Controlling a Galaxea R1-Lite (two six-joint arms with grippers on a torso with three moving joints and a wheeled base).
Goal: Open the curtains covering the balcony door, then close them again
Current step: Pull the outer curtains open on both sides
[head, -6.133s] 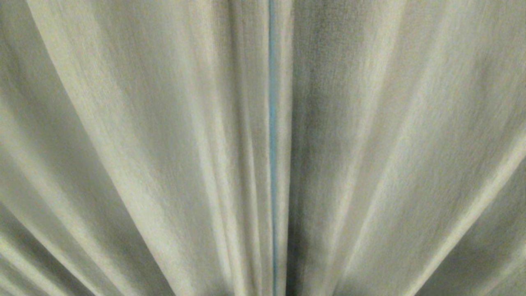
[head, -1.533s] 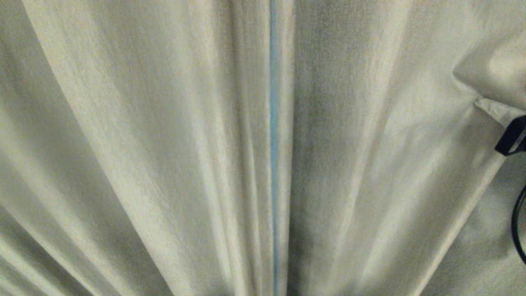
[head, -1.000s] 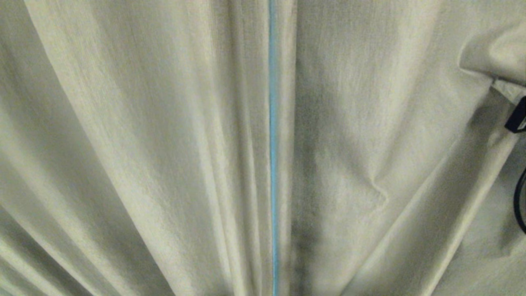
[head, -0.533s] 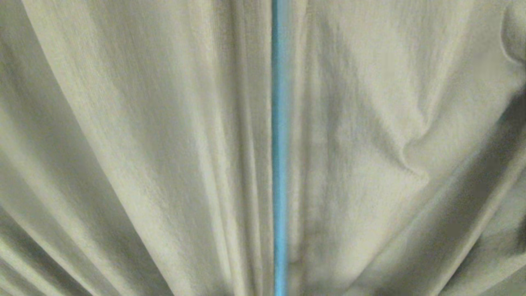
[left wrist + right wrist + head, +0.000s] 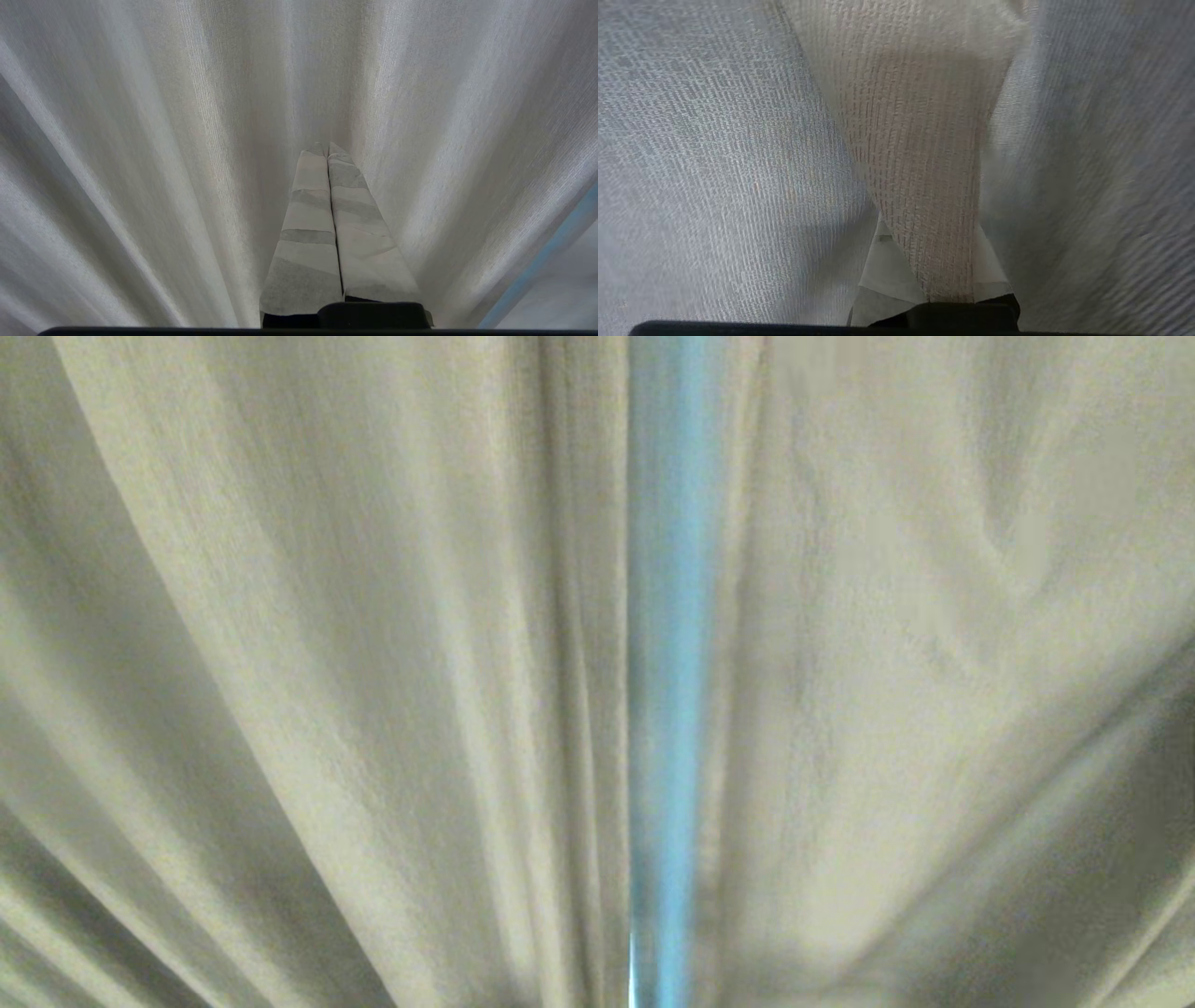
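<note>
The curtains (image 5: 308, 644) fill the head view, hanging in deep cream folds. Between the two panels runs a narrow vertical gap (image 5: 665, 663) showing pale blue light. The right pincer (image 5: 929, 261) is clamped on a fold of the right panel, with the fabric bunched between its taped fingers (image 5: 887, 270). The left pincer (image 5: 328, 151) has its fingers pressed together on nothing, its tips just at the left panel's folds.
</note>
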